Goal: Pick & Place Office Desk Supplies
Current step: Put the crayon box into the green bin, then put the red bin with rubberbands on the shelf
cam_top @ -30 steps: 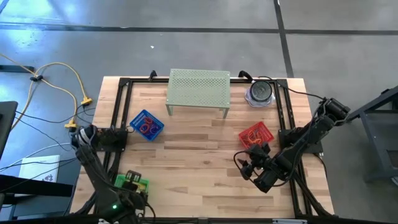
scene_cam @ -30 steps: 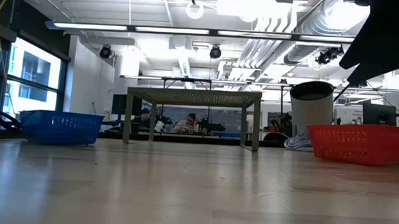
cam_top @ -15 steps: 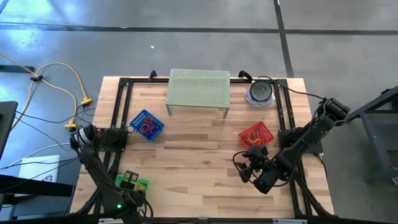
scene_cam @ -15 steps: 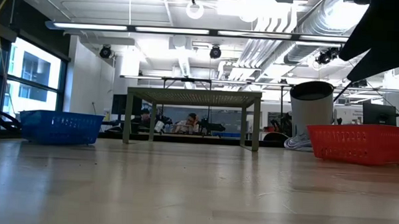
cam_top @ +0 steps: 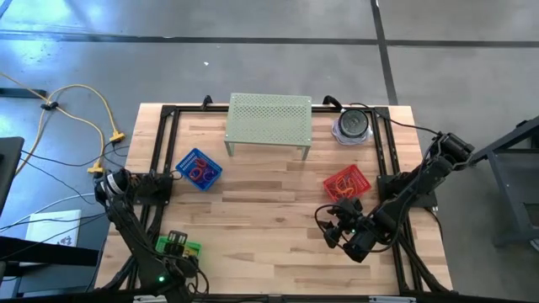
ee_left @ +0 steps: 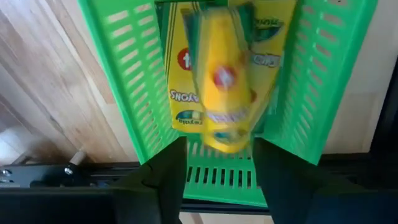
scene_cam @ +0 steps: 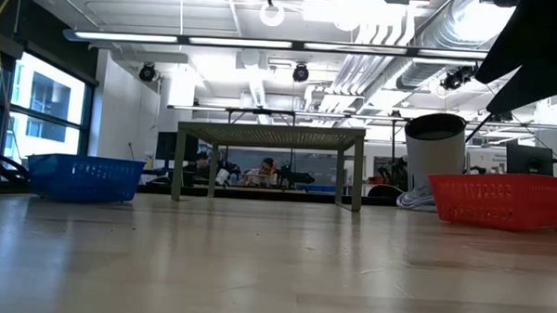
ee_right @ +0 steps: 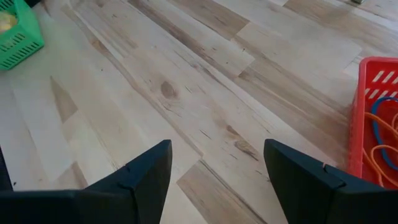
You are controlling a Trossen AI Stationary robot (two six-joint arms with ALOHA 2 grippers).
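While the left claw hung over the green basket at the desk's front left corner, its two dark fingers stood apart. A yellow block showed blurred between and just beyond them, above a yellow box of crayons lying in the basket. I could not tell whether the fingers touched the block. The right claw was partly open and held nothing, above bare wood near the desk's front right side, just beside the red basket. Orange and blue loops lay in that basket, partly cut off in the wrist view. More loops, red ones, lay in the blue basket near the left edge. The pale green stand stood at the back edge.
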